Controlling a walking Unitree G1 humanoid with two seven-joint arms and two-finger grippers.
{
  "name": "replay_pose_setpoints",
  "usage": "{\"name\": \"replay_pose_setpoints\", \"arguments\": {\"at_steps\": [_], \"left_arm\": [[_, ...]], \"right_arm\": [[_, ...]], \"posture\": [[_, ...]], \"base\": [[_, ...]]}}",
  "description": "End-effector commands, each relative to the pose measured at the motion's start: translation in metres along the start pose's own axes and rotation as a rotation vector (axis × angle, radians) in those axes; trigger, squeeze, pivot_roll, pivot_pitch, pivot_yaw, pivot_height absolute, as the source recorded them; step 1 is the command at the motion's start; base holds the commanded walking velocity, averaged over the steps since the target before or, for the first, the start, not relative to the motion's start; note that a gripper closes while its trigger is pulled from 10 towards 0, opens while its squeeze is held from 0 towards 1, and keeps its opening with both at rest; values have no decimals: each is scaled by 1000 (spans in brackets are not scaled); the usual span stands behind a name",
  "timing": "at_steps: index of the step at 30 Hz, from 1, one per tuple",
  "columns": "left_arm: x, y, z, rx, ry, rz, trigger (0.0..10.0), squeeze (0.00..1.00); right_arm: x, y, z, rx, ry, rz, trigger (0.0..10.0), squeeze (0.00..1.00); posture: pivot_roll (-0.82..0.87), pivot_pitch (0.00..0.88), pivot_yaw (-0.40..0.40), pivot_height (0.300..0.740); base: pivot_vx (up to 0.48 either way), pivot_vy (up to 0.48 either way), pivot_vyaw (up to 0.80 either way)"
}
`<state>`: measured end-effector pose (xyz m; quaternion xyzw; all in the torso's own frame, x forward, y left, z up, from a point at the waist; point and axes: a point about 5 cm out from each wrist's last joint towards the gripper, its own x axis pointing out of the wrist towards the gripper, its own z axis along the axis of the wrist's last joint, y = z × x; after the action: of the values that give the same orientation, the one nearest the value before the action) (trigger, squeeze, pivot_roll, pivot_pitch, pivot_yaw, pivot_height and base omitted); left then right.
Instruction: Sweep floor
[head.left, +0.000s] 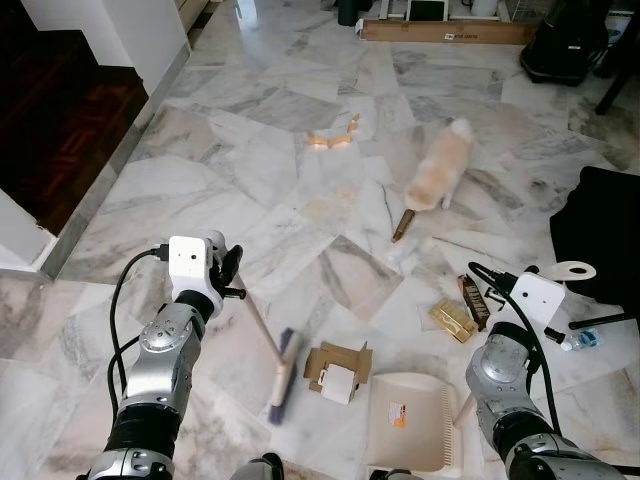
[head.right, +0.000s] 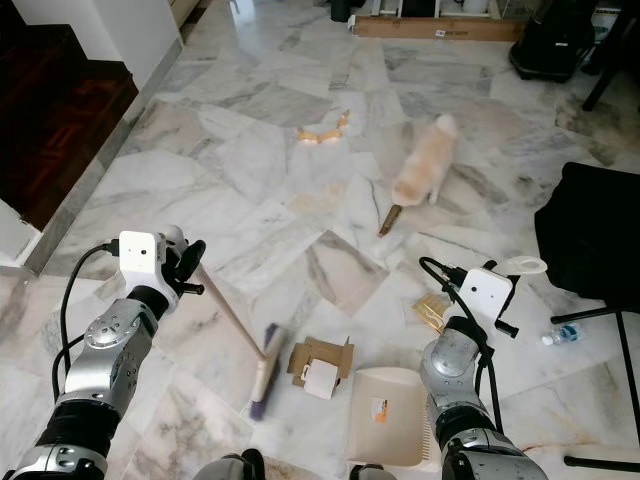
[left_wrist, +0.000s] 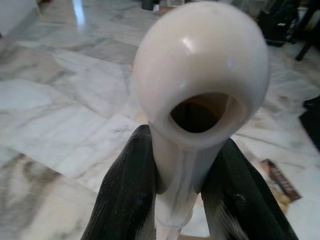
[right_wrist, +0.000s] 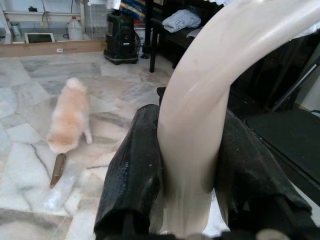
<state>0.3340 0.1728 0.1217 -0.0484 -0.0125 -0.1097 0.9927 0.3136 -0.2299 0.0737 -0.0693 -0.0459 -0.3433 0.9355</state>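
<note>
I see a marble floor (head.left: 250, 170) strewn with cardboard scraps (head.left: 338, 368), a cat (head.left: 438, 168) beyond. My left gripper (left_wrist: 175, 190) is clamped on the broom (head.left: 280, 375); my right gripper (right_wrist: 190, 175) clasps the dustpan (head.left: 415, 420), which rests on the floor.

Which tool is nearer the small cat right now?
Right. The right tool, gripping the dustpan handle, sits nearer to me and to the right of the cat. The left tool, gripping the broom handle, is farther off to its left.
</note>
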Motion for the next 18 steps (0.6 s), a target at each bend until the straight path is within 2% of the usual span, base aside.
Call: {"name": "replay_pose_setpoints", "arguments": {"at_steps": [1,18], "left_arm": [[-1,0,-4,-56,22,-20,10000,0],[3,-18,8,-118,34,-228,10000,0]], "right_arm": [[-2,-1,-1,-16,-15,5,10000,0],[-4,4,-1,-15,-8,15,10000,0]], "posture": [[77,214,29,740],[96,196,36,740]], "base": [[0,0,0],[0,0,0]]}}
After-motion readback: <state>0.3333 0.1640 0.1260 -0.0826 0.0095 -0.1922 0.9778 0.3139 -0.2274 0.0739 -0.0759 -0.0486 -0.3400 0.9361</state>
